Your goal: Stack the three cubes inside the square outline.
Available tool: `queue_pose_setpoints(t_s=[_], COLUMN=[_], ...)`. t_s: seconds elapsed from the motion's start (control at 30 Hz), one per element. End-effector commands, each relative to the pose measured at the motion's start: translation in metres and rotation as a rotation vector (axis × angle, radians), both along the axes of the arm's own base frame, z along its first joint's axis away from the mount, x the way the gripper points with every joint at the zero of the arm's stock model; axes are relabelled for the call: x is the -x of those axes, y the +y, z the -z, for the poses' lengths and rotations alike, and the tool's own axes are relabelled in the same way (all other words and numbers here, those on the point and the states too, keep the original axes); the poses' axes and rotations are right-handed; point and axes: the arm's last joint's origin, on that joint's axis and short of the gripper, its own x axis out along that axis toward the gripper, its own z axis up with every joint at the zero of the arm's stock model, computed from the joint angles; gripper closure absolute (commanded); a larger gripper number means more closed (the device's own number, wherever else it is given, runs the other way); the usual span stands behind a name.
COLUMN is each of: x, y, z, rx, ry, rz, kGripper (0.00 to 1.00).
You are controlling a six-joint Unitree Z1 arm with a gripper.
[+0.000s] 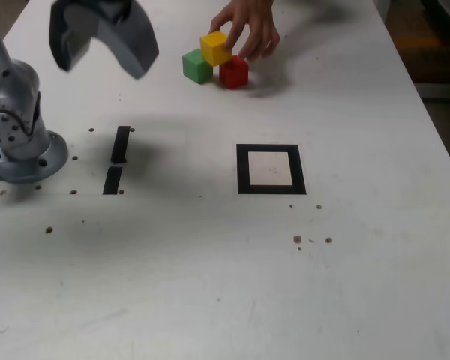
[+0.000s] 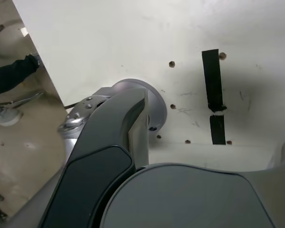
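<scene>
Three cubes sit together at the far side of the white table (image 1: 210, 285). The green cube (image 1: 197, 66) and the red cube (image 1: 234, 72) rest on the table side by side. The yellow cube (image 1: 215, 47) is on top of them, with a person's hand (image 1: 249, 28) gripping it. The square outline (image 1: 270, 169), black tape round a white centre, lies nearer, with nothing inside it. My gripper (image 1: 101, 66) hangs raised at the exterior view's upper left, well away from the cubes, open and holding nothing. The wrist view shows no cubes.
The arm's round base (image 1: 19, 154) stands at the exterior view's left edge. Two short black tape strips (image 1: 118, 159) lie beside it, and show as tape strips (image 2: 213, 95) in the wrist view. Small screw holes dot the table. A person's leg and shoe (image 2: 4, 114) stand beyond the table edge.
</scene>
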Motion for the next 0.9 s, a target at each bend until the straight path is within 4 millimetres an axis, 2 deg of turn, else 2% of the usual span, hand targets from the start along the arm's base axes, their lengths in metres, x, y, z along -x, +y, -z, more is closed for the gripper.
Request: queue_pose_setpoints(t_s=[0.0, 0.17, 0.3, 0.4, 0.63, 0.87], x=[-0.039, -0.077, -0.108, -0.124, -0.14, -0.149], y=[0.014, 0.045, 0.072, 0.092, 0.13, 0.145], z=[-0.061, -0.072, -0.061, -0.049, -0.019, 0.006], rx=[-0.049, -0.031, -0.032, -0.041, -0.038, -0.031], ry=[-0.265, -0.275, -0.239, -0.201, -0.132, -0.09], rz=[0.012, 0.07, 0.11, 0.118, 0.1, 0.084], kGripper=[0.0, 0.0, 0.0, 0.0, 0.01, 0.03])
